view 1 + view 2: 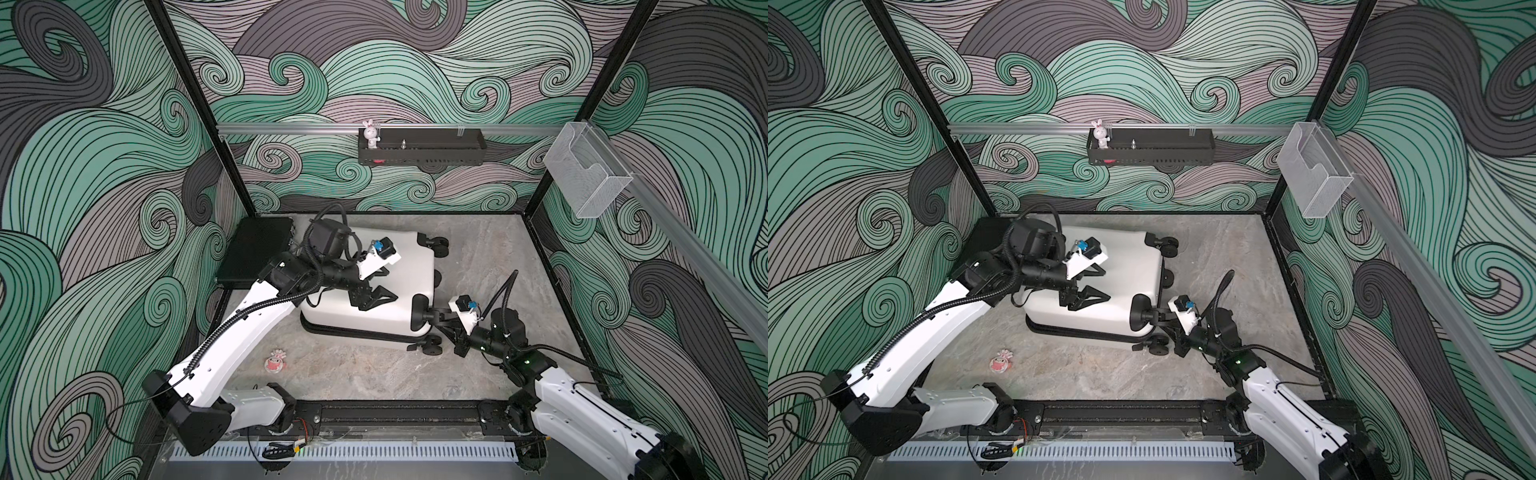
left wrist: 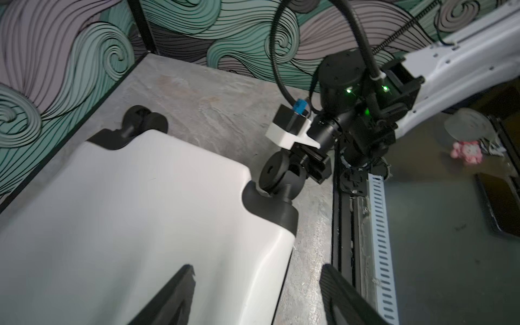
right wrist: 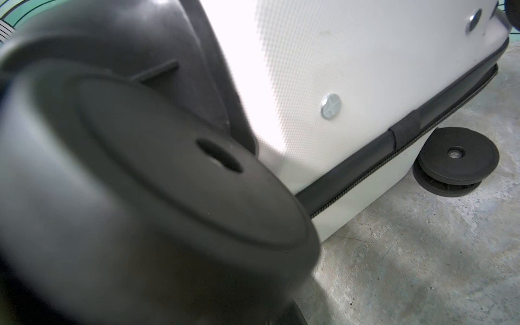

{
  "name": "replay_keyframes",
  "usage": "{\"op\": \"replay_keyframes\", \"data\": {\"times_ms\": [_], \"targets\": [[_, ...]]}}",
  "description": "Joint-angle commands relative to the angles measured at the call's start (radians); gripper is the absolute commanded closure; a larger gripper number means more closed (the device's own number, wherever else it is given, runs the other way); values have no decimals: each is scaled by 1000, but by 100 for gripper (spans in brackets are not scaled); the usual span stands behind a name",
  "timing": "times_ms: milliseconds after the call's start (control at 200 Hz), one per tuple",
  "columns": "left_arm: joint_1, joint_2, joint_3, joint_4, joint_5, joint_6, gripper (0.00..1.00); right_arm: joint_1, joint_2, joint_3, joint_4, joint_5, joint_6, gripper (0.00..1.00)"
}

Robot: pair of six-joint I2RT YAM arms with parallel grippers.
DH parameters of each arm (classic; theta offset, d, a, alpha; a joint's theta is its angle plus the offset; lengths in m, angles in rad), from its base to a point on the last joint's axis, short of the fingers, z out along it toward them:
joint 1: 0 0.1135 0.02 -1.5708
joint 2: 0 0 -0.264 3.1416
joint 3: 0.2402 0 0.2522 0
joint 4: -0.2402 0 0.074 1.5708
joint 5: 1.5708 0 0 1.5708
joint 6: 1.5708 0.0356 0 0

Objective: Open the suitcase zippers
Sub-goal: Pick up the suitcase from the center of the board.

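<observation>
Above the suitcase shell, left fingers spread free; right fingers clenched beside its wheel.

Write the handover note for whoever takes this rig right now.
Left gripper: open, above the suitcase, holding nothing.
Right gripper: shut, at a wheel; whether it grips it is unclear.
The suitcase lies flat on the table.
Done: nothing visible. The zippers are meshed shut along the wheel end, with no slider in view.
Left: find the sliders and run them round the seam.
</observation>
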Motion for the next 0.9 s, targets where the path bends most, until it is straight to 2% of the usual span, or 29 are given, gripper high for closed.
{"op": "replay_keyframes", "data": {"times_ms": [0,175,355,455,600,891], "targets": [[-99,51,57,-75,-68,179,23,12,-11,10,106,-37,-22,100],[-201,202,142,-117,-228,248,22,12,-9,13,97,-30,-24,100],[-273,325,214,-91,-424,214,22,14,-2,14,98,-27,-28,100],[-301,368,238,-108,-427,216,22,12,9,20,97,-27,-31,100],[-331,372,205,-97,-355,241,22,14,20,28,100,-24,-32,100],[-365,426,211,-38,-453,211,25,14,14,25,101,-19,-30,100]]}}
